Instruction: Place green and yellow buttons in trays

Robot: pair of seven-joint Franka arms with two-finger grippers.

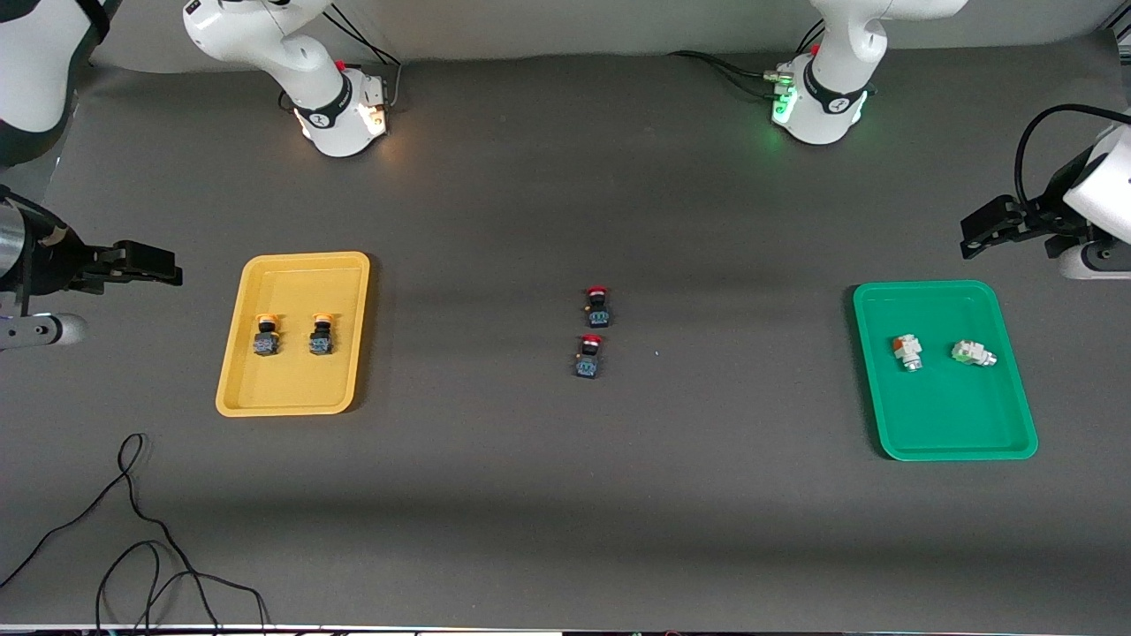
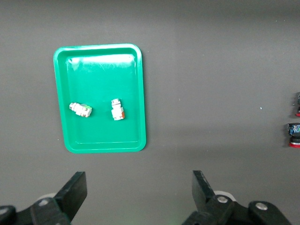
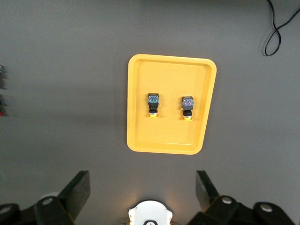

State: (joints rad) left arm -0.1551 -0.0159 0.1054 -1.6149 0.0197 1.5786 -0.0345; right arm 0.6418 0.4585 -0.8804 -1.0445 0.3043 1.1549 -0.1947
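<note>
Two yellow-capped buttons (image 1: 266, 335) (image 1: 321, 335) lie side by side in the yellow tray (image 1: 292, 389). They also show in the right wrist view (image 3: 153, 104) (image 3: 187, 108), in the tray (image 3: 164, 138). Two whitish buttons, one with a greenish tip and one with an orange-red tip, lie in the green tray (image 1: 945, 415). The left wrist view shows them too (image 2: 117, 109) (image 2: 80, 109), in the tray (image 2: 103, 133). My left gripper (image 1: 981, 231) (image 2: 139, 192) is open and empty, high over the table beside the green tray. My right gripper (image 1: 150, 263) (image 3: 143, 190) is open and empty, high beside the yellow tray.
Two red-capped black buttons (image 1: 598, 306) (image 1: 588, 356) stand mid-table between the trays. A loose black cable (image 1: 132, 530) lies near the front edge at the right arm's end. The arms' bases (image 1: 340, 115) (image 1: 822, 106) stand along the back.
</note>
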